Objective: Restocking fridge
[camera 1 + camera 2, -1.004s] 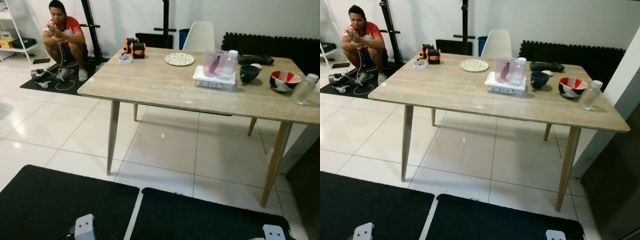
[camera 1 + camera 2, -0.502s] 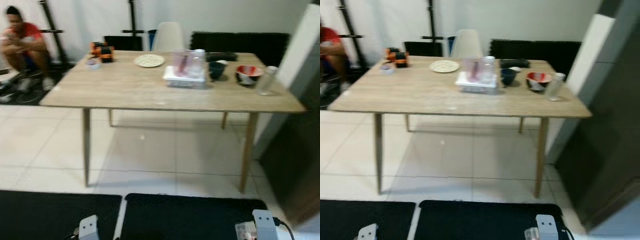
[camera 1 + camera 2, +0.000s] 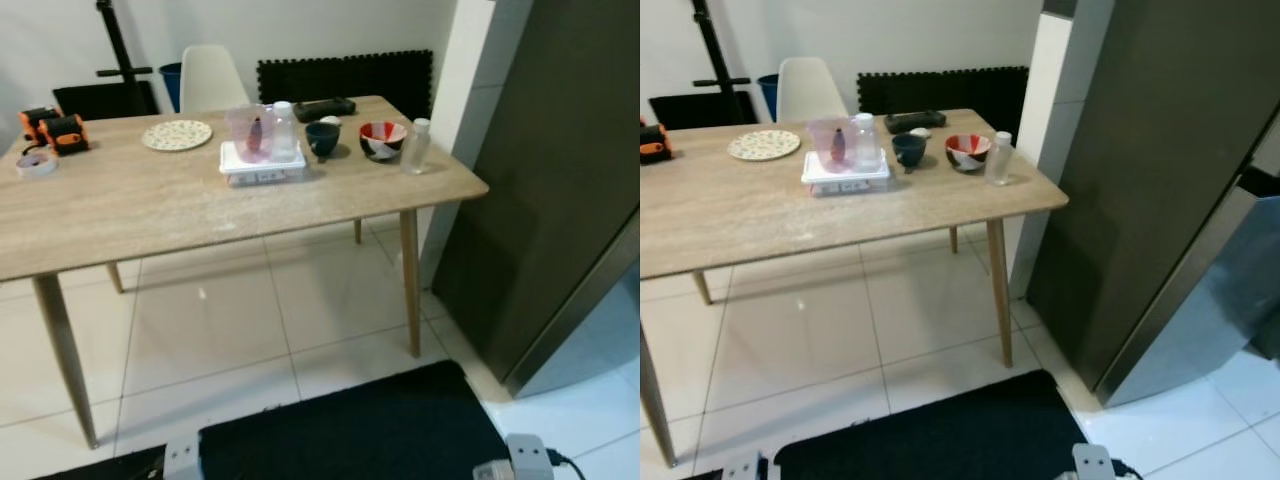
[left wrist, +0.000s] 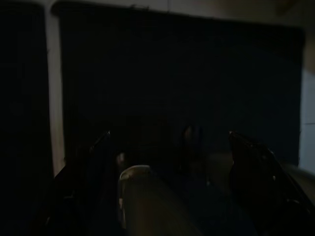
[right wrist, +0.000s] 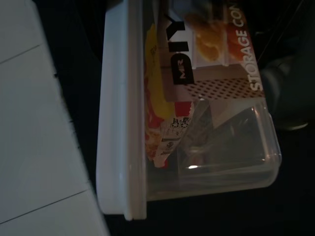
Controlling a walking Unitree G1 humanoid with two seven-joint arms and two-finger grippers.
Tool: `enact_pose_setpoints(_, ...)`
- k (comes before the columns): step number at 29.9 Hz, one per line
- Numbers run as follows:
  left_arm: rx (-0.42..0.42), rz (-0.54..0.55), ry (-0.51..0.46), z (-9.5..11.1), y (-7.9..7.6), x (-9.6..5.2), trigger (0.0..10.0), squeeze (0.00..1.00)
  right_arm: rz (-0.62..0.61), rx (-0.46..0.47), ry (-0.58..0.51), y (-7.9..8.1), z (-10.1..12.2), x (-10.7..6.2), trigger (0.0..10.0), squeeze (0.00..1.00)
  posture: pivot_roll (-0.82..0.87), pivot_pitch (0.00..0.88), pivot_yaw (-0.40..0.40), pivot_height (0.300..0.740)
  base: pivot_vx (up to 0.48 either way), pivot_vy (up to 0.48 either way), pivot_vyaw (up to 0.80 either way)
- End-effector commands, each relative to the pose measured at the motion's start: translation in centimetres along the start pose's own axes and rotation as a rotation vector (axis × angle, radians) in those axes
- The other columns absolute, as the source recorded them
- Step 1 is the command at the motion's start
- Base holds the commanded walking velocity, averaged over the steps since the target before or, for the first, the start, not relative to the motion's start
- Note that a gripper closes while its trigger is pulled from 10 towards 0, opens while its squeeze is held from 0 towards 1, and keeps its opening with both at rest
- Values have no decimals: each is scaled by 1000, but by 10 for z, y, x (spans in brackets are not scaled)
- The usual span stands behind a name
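Right gripper [image 5: 275, 93]: clamped on storage container [image 5: 197, 108], held low at robot's side. Left gripper [image 4: 167, 162]: dark, finger state indeterminable. Fridge [image 3: 1160, 180] ahead-right. Risk: container slipping or striking table [image 3: 940, 200] while turning.

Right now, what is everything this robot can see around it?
Wooden table: one, light wood, slanted legs, ahead.
Round patterned plate: one, pale, far side of the table.
White lidded tray: one, mid-table, with a pinkish clear jug and a clear bottle on it.
Dark bowl: one, beside the tray.
Red-and-white bowl: one, near the table's right end.
Small clear bottle: one, white cap, by the right edge.
Orange-and-black gadgets: two, far left of the table.
White chair: one, behind the table.
Tall dark fridge: one, to the right.
Black floor mat: one, at the robot's feet.
Clear plastic storage container: one, labelled, in the right wrist view.
Left gripper: dark, idle.
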State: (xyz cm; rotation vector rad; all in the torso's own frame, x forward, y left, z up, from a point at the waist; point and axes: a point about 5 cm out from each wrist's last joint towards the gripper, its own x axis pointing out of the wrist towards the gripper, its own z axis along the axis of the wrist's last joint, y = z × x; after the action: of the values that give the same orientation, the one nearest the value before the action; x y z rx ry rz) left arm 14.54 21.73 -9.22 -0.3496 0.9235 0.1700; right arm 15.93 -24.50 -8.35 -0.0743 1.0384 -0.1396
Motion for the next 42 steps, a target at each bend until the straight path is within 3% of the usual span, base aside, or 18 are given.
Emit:
enact_pose_setpoints(1,-5,11,25,-8,3,-2,10000,0,4,3,5,3,-3,0,10000,0,-59,0,-16,740,0,0,-800)
enact_pose_setpoints(19,1,12,32,-6,4,-2,10000,0,9,-1,-5,6,0,0,10000,0,-58,0,-8,740,0,0,-800)
enact_pose_setpoints(42,7,-17,50,-9,-4,0,10000,0,14,22,-6,11,-2,1,10000,0,-60,0,-4,740,0,-421,0)
